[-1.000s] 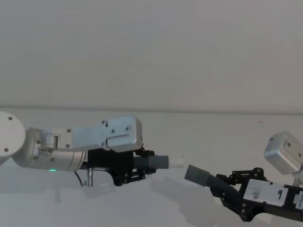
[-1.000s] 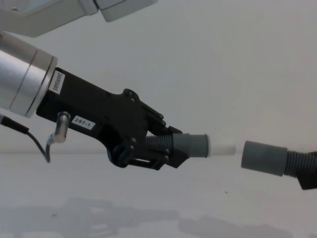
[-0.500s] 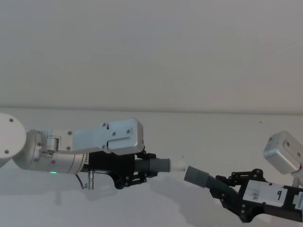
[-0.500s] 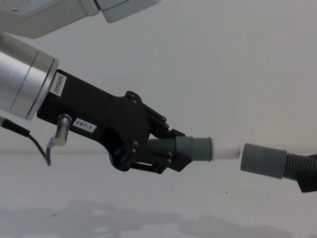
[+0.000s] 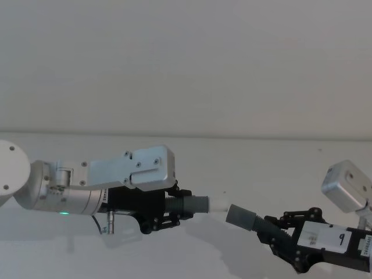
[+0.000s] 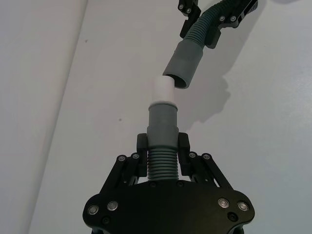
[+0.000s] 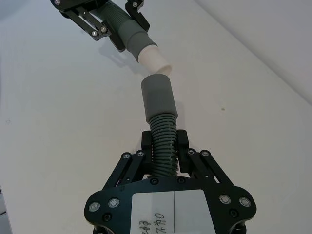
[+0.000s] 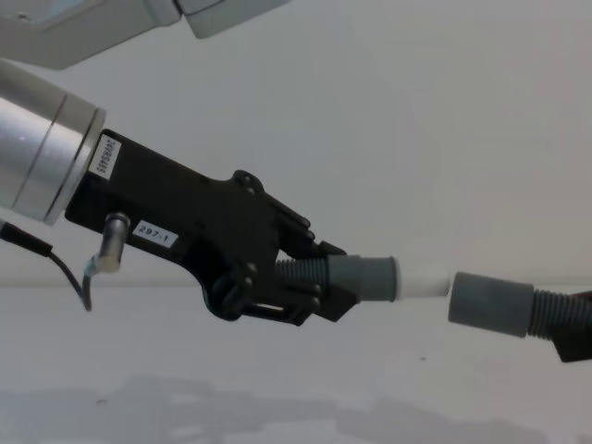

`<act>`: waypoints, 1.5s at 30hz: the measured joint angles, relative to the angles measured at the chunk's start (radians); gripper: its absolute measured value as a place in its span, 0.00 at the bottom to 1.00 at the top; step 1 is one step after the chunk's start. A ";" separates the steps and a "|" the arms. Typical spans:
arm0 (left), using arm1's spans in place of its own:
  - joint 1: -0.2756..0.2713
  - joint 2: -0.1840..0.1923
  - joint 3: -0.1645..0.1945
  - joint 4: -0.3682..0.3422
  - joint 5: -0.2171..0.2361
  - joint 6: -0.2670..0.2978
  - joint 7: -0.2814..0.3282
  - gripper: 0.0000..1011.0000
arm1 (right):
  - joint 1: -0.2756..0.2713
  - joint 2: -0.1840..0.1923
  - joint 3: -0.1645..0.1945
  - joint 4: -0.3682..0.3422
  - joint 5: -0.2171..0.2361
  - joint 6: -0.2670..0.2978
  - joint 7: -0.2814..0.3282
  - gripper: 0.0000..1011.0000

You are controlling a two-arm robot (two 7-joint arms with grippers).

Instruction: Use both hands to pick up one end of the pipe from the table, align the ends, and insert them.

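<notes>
My left gripper [image 5: 170, 210] is shut on the ribbed middle of one pipe piece [image 5: 196, 204], held above the table [image 5: 279, 168]. That piece's white spigot [image 5: 218, 204] points right. My right gripper [image 5: 278, 232] is shut on the other pipe piece, and its grey cuff [image 5: 241, 217] faces the spigot. In the chest view the spigot [image 8: 424, 281] meets the mouth of the cuff [image 8: 490, 302]. In the left wrist view the spigot [image 6: 163, 90] sits at the rim of the cuff [image 6: 185, 61], which is angled a little off its line. Whether the tip is inside I cannot tell.
The white table [image 7: 48, 146] runs back to a pale wall [image 5: 186, 70]. A thin black cable [image 8: 65, 273] hangs under my left wrist. Nothing else lies on the table near the pipe pieces.
My left gripper has carried its pipe piece to the right and slightly down. The gap between the white spigot and the right piece's cuff has closed. The right gripper has barely moved.
</notes>
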 joint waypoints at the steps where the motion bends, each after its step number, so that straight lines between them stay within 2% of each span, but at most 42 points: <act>1: 0.000 0.000 0.000 0.000 0.000 0.000 0.000 0.35 | 0.001 0.000 -0.001 0.000 0.000 0.000 0.000 0.28; 45: -0.008 0.012 0.018 0.004 -0.029 -0.004 -0.011 0.34 | 0.037 0.006 -0.044 0.028 0.036 -0.019 -0.017 0.28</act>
